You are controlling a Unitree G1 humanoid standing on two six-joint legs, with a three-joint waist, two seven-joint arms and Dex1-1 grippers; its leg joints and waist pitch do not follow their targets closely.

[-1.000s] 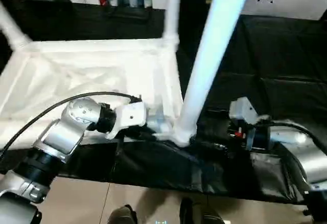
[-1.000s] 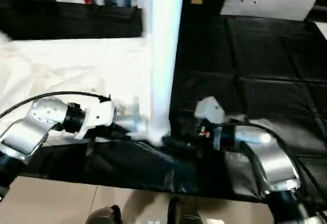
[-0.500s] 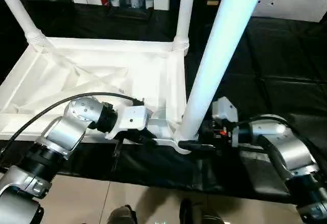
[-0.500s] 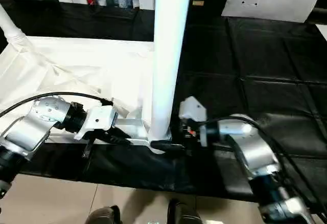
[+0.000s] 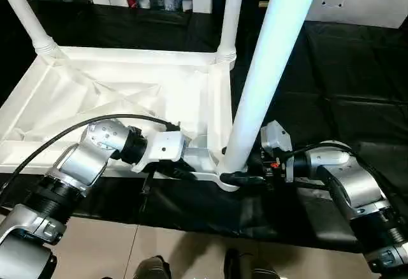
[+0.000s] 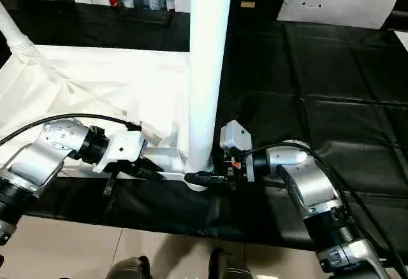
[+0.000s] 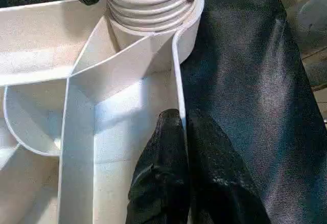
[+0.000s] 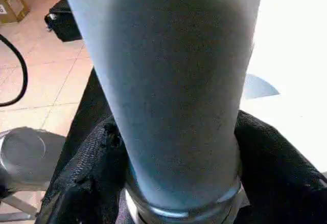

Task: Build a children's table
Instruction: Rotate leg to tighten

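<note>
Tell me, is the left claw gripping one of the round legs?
No, the left claw is pinched on the thin wall of the table top, just below the corner socket.

A robot test lab: black padded mats [image 5: 357, 69] over a raised work table, tiled floor [image 5: 191, 253] below.

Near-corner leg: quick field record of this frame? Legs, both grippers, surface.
tabletop: upside down, ribbed underside up, on black mat
near-corner leg: upright, base in corner socket
far legs: two standing, and
left gripper: shut on tabletop's rim wall
right gripper: fingers either side of the leg's base
</note>
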